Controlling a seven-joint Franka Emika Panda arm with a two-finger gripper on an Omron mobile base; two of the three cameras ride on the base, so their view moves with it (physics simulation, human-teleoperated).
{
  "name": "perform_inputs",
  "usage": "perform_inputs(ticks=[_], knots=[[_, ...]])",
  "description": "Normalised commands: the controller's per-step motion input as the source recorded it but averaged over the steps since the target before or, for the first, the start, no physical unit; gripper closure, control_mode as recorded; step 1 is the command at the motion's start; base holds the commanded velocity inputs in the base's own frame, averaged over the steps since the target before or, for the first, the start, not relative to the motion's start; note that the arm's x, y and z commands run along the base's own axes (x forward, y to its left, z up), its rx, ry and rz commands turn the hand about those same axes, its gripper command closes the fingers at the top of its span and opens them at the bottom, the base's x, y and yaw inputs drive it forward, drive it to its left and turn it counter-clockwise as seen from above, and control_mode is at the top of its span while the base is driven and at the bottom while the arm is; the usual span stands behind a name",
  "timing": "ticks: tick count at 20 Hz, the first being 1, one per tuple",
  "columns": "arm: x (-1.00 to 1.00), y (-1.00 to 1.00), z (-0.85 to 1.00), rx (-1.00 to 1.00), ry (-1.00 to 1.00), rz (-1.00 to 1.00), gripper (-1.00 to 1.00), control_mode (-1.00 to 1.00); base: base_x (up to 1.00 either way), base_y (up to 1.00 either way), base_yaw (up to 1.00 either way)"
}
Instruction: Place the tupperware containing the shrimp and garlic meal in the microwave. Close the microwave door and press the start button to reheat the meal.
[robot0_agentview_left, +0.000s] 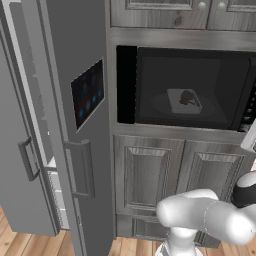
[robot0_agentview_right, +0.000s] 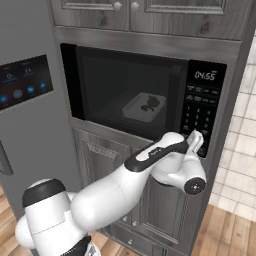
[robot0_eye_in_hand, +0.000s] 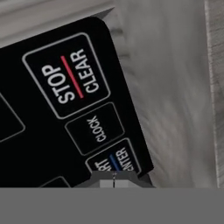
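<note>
The microwave (robot0_agentview_right: 142, 95) sits built into the wooden cabinetry, and its dark-glass door (robot0_agentview_right: 125, 90) is closed. Through the glass I see the clear tupperware (robot0_agentview_right: 145, 106) (robot0_agentview_left: 184, 101) on the turntable, with the orange shrimp and pale garlic (robot0_agentview_right: 150, 105) inside. My gripper (robot0_agentview_right: 196, 140) is shut, its tips pressed against the lower end of the black control panel (robot0_agentview_right: 202, 107). In the hand view the shut fingertips (robot0_eye_in_hand: 113, 179) meet the START/ENTER button (robot0_eye_in_hand: 114, 161), below the CLOCK (robot0_eye_in_hand: 97, 129) and STOP/CLEAR (robot0_eye_in_hand: 72, 76) keys.
The tall grey fridge (robot0_agentview_left: 65, 125) with its dark touch panel (robot0_agentview_left: 87, 94) stands left of the microwave. Wooden cabinet doors (robot0_agentview_left: 150, 170) lie below and more above. White tiled wall (robot0_agentview_right: 240, 140) is at the right. The display (robot0_agentview_right: 205, 75) reads 04:55.
</note>
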Motion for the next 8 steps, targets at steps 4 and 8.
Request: perform_inputs(ticks=[4,8], knots=[[0.44,-0.01,-0.13,0.00,-0.03,-0.11,1.00,-1.00,0.00,0.00,0.00],[0.55,0.00,-0.08,0.00,0.00,-0.20,1.00,-1.00,0.00,0.00,0.00]])
